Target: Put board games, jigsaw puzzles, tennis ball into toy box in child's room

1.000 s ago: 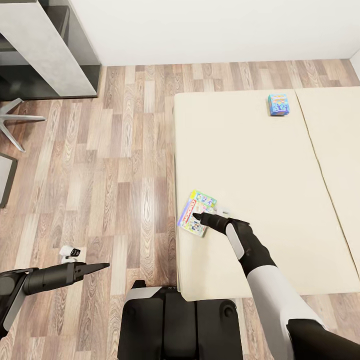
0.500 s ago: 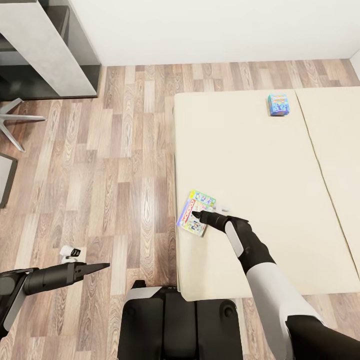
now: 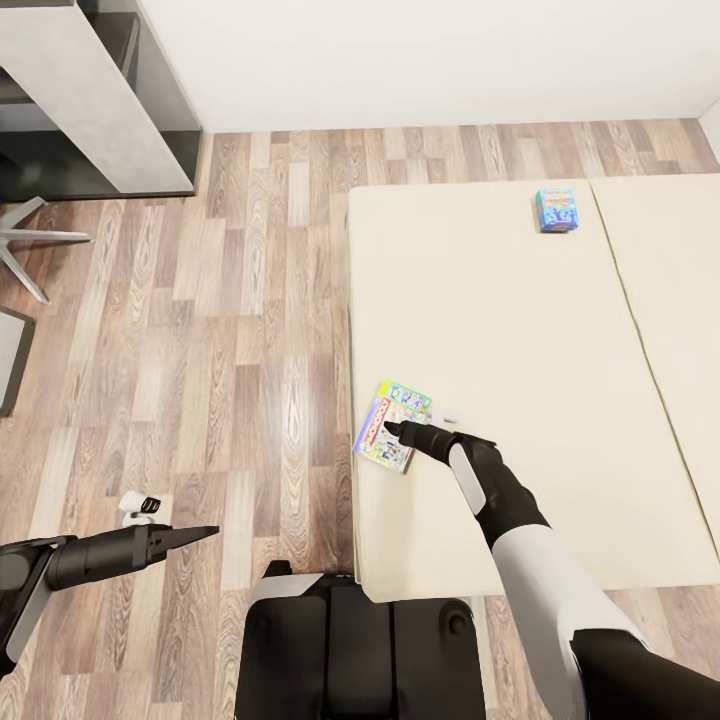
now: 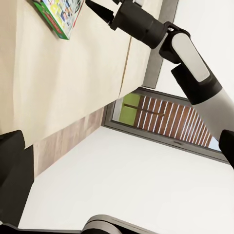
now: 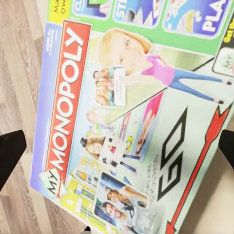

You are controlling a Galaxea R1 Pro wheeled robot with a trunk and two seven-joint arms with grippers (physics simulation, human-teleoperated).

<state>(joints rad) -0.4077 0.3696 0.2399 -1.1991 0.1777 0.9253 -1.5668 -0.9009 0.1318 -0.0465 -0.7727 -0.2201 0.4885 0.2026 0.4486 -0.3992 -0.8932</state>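
Barely anything has shifted over the last second: the right gripper [image 3: 392, 431] has only crept a touch nearer the bed's floor-side edge and now sits over the Monopoly board game [image 3: 392, 426], which has slid slightly with it. I read that as a slow push of the game toward that edge, so no toy from the bed [image 3: 520, 340] has yet started toward the toy box.

Seen along the right wrist, the box [image 5: 131, 117] lies flat and face up right beneath the fingers, whose two dark tips [image 5: 10, 156] stand apart at opposite sides of the cover, not yet closing on it. Its long axis runs slantwise, from the bed's edge by the wood floor [image 3: 250, 330] inward and away from the robot, roughly across the line between the fingertips.

Well beyond the fingers, toward the far wall, the small blue-cyan board game [image 3: 555, 210] rests on the mattress.

The left gripper [image 3: 205, 531] hangs over the floor, well apart from the bed; its fingers stand wide apart and hold nothing.
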